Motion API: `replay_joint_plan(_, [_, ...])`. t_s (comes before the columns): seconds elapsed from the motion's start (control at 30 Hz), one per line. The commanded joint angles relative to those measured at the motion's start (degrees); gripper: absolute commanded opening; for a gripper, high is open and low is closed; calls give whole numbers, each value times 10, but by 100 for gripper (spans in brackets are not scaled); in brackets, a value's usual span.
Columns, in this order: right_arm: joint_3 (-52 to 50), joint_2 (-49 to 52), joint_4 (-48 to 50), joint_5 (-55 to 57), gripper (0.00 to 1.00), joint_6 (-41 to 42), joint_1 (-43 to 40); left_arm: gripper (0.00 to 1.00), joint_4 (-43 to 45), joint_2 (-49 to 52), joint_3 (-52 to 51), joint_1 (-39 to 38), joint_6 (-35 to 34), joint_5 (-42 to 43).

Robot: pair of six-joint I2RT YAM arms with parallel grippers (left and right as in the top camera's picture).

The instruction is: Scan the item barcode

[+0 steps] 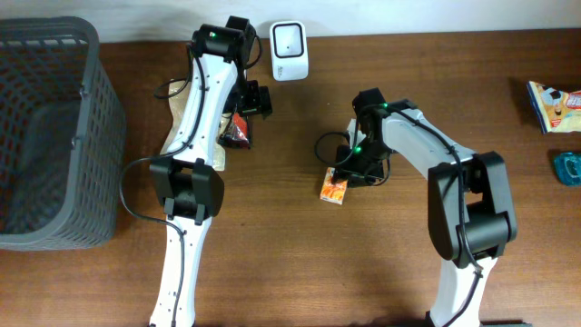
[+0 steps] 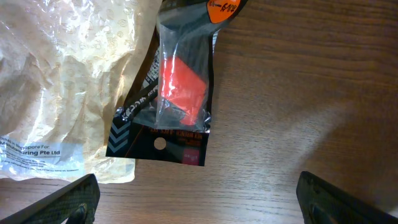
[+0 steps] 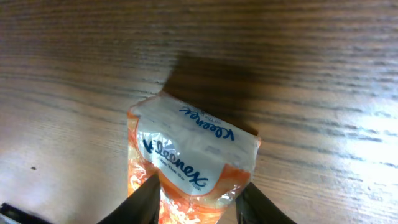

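On the desk (image 1: 272, 263), the right pincer (image 3: 198, 202) is closing around a tissue pack (image 3: 193, 155); the left pincer (image 2: 198, 199) is hovering wide open above a black packet (image 2: 180, 93).

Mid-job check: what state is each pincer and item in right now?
Left pincer: open, holding nothing.
Right pincer: straddling Kleenex pack, grip unclear.
Kleenex pack: lying on table.
Red-black packet: lying flat, ungripped.
Scanner: standing, nothing before it.
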Motion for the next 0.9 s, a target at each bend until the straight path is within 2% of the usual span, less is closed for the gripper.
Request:
replay_joint_plan(0.0, [-10, -10, 11, 21, 25, 24, 15, 99, -1, -18, 7, 2, -3, -8])
replay_joint_plan(0.1, [-9, -10, 11, 24, 18, 35, 14, 99, -1, -18, 7, 2, -3, -8])
replay_joint_plan(0.2, [-5, -10, 8, 21, 4, 34, 8, 99, -1, -18, 7, 2, -3, -8])
replay_joint_plan(0.33, [31, -10, -22, -33, 4, -23, -14, 99, -1, -18, 7, 2, -3, -8])
replay_joint_plan(0.47, [78, -10, -66, -217, 4, -146, -67, 99, -1, -18, 7, 2, -3, -8])
replay_joint_plan(0.67, [81, -10, -117, -422, 4, -299, -115, 99, -1, -18, 7, 2, -3, -8])
replay_joint_plan(0.87, [81, -10, -142, -455, 4, -389, -120, 99, -1, -18, 7, 2, -3, -8])
